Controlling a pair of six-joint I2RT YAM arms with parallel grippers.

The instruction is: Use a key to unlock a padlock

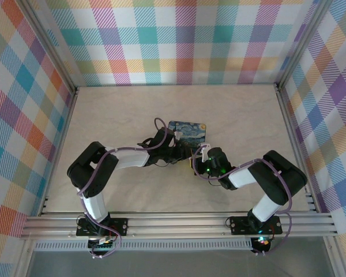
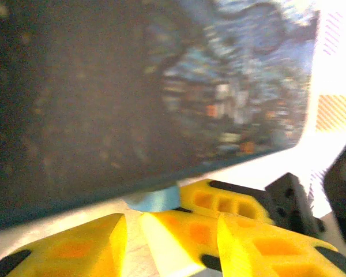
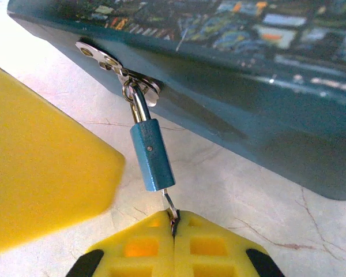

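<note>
Key-turning step: right end effector (image 3: 174,225) clamped on key (image 3: 169,202) seated in padlock (image 3: 153,154); left end effector (image 2: 167,242) partly open. Next: twisting key without withdrawing.

I can't read anything here. The painted tin (image 3: 265,69) carries only its swirling night-sky picture. The little blue padlock (image 3: 152,156) shows a plain side with one small dot and no legible lettering.
</note>
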